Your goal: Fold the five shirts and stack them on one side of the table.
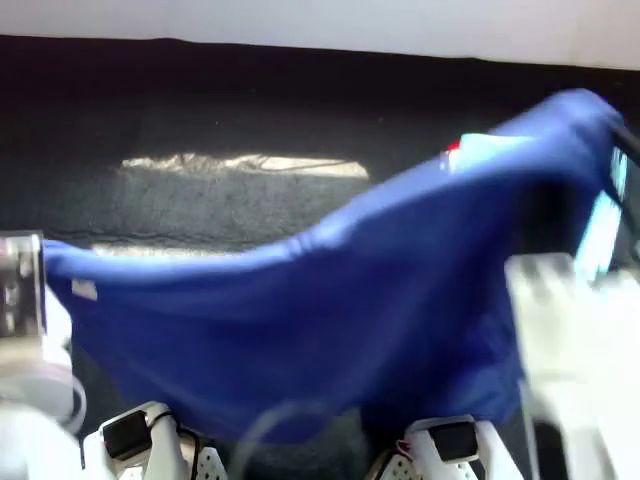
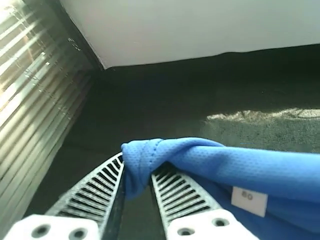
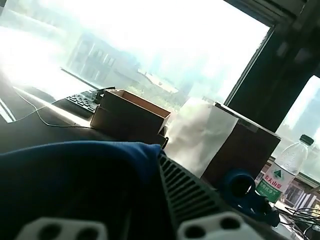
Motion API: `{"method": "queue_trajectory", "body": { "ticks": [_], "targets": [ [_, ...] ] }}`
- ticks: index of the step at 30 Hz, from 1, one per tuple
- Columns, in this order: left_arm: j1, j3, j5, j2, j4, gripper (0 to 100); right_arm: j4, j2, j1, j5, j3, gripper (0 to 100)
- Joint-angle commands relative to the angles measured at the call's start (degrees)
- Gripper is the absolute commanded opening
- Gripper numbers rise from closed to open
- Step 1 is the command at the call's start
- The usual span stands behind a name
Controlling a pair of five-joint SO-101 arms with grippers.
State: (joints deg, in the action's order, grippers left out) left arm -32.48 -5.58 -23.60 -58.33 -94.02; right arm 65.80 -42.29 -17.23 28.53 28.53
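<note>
Fingers (image 2: 97, 192) of the left gripper (image 2: 137, 170) are clamped together on a bunched corner of a blue mesh-fabric shirt (image 1: 330, 310). Fingers (image 3: 192, 197) of the right gripper (image 3: 152, 162) are pressed on the opposite end of the same shirt, whose cloth drapes over one of them. In the high view the shirt hangs stretched between both grippers over the dark felt-like desk (image 1: 200, 110). Its long axis runs from the 9 o'clock edge, at the left gripper, up to about 2 o'clock, at the right gripper. Its loose lower edge sags toward 6 o'clock. Count: one held shirt; two grippers; one small white rectangular tag (image 2: 248, 200) near the left-held corner; some red and pale-blue folded cloth partly hidden behind the raised end; two white arm bases (image 1: 150, 440) at 6 o'clock.
</note>
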Motion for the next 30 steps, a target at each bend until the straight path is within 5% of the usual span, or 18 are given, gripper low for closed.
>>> {"method": "queue_trajectory", "body": {
  "ticks": [1,11,20,30],
  "targets": [
    [-0.3,12.6,0.3,0.7,9.2,1,-3.8,10.0,-1.7,0.2,-4.6,0.7],
    [6.4,16.4,0.2,25.2,25.1,1,-14.8,32.6,-1.4,0.4,-7.2,0.7],
    [8.5,-8.6,0.2,51.2,21.0,1,-20.4,39.9,-0.7,0.4,-7.6,0.7],
    [10.4,-17.8,0.4,70.1,13.9,1,-15.2,52.7,3.8,0.2,-7.7,0.7]
  ]
}}
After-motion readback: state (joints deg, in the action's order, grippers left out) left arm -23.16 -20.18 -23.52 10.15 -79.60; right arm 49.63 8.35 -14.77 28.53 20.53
